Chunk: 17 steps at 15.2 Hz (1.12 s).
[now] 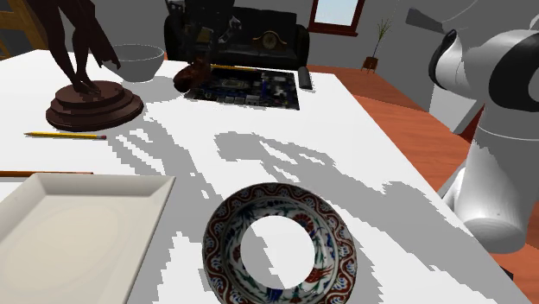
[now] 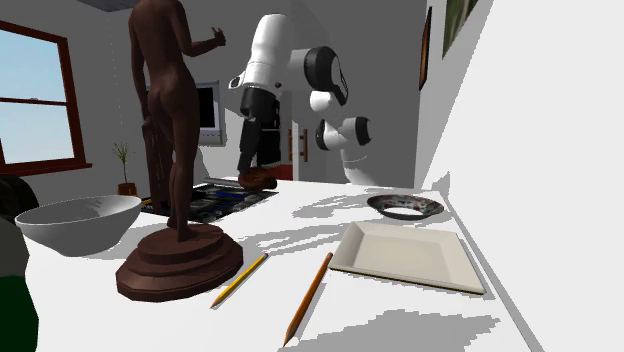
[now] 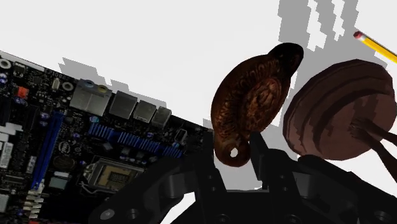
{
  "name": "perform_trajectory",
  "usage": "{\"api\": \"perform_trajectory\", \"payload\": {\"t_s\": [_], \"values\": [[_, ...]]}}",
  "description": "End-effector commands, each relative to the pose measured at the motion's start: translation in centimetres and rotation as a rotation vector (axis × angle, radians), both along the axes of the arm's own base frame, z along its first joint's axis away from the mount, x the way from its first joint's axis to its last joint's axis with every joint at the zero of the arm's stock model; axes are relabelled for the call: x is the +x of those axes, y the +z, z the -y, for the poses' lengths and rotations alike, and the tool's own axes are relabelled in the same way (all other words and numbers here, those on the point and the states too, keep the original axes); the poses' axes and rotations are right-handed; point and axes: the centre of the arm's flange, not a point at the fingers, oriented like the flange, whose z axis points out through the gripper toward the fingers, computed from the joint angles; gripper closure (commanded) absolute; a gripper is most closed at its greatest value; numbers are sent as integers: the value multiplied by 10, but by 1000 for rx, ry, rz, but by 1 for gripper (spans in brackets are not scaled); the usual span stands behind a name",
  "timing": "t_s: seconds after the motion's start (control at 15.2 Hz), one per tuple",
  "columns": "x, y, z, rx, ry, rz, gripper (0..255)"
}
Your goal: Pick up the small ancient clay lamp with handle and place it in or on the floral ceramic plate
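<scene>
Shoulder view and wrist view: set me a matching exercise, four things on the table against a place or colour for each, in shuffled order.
Things:
1 clay lamp
2 floral plate
3 bowl
4 statue

Descriptions:
A stands on a round stepped base
B dark brown, between the black fingers
C plain white, next to the statue
D beside the white square tray

Pairs: 1-B; 2-D; 3-C; 4-A.

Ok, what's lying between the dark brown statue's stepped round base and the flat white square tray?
Two pencils: a yellow pencil beside the statue base, an orange pencil nearer the white tray. The shoulder and second exterior views show them.
</scene>
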Motion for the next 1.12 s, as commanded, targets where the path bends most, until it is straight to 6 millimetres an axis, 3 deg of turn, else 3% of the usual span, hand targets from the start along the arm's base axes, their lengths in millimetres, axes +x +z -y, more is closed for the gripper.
{"api": "perform_trajectory", "payload": {"t_s": [0.0, 1.06], "values": [[-24, 2, -7, 0, 0, 0, 255], [-226, 1, -68, 0, 0, 0, 255]]}}
